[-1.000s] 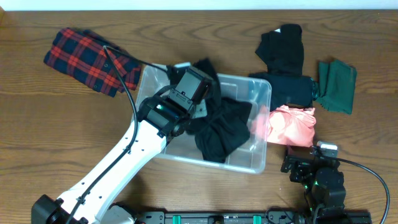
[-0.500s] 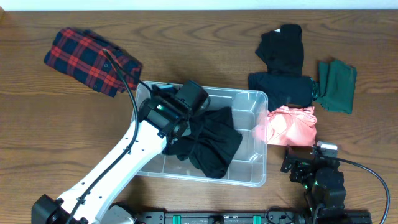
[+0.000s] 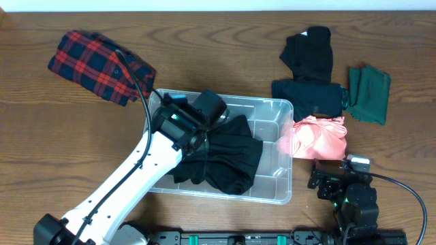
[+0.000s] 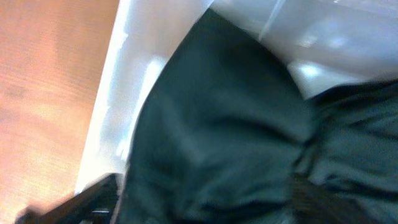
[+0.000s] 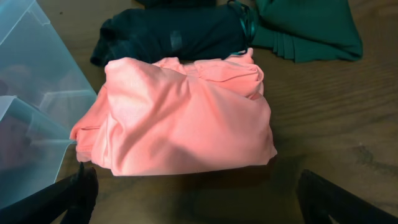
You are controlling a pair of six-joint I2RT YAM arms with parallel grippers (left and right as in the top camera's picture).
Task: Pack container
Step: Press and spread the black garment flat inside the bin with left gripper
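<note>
The clear container [image 3: 272, 129] lies mid-table with a crumpled black garment [image 3: 228, 160] inside, spread over its left and middle. My left gripper [image 3: 211, 119] hangs over the bin's back left part, right above that garment. In the left wrist view its blurred fingers stand wide apart, open, at the bottom corners, with the black garment [image 4: 224, 124] filling the space between them and the container wall [image 4: 124, 93] to the left. My right gripper [image 3: 334, 178] rests open at the front right, just short of a folded pink garment [image 5: 186, 118]; nothing sits between its fingers [image 5: 81, 193].
A red plaid garment [image 3: 102, 64] lies at the back left. At the back right are a black garment [image 3: 310, 54], a dark folded one [image 3: 310, 99] and a green one [image 3: 368, 95]. The pink garment [image 3: 317, 136] touches the container's right wall [image 5: 31, 81].
The left gripper went from shut on the black garment to open. The garment dropped and spread lower-left in the bin. The bin straightened and shifted slightly. The right arm stayed still.
</note>
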